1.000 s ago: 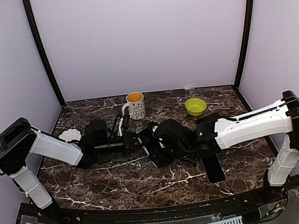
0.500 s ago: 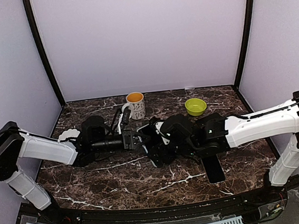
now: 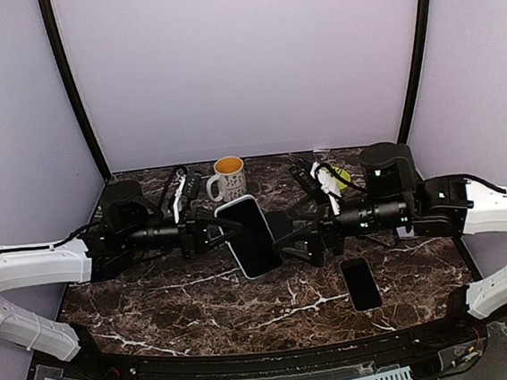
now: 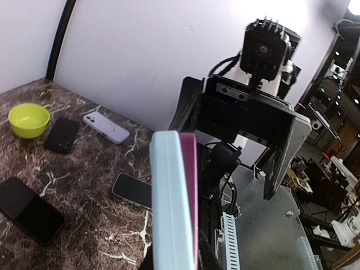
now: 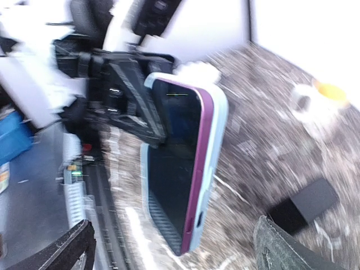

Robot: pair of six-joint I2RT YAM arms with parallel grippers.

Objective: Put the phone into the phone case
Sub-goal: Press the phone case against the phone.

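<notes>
Phone (image 3: 247,235): your phone is up off the table, mid-scene between the two arms, tilted, with its dark screen showing to the overhead camera.
Phone case (image 4: 167,208): the pale blue phone case lies along the back of the phone. A magenta edge of the phone shows beside it down one long side. You cannot tell whether it is fully seated.
Left gripper (image 3: 214,232): your left gripper is clamped on the cased phone near one end, one finger on each face.
Right gripper (image 3: 300,230): your right gripper has its jaws spread wide with nothing in them. It faces the far side of the phone, near it but apart.
Surface: a dark marble-patterned table (image 3: 201,303) with white veins.
Room: pale lilac walls (image 3: 241,65) on three sides, with black posts (image 3: 72,100) at the back corners.
Around: a white mug (image 3: 228,178) with an orange inside stands at the back, behind the left gripper. A green bowl (image 4: 28,119) sits at the back right, with a lilac handset (image 4: 106,127) lying flat near it.
In the way: a black handset (image 3: 361,283) lies flat on the table under your right arm, towards the front edge.
</notes>
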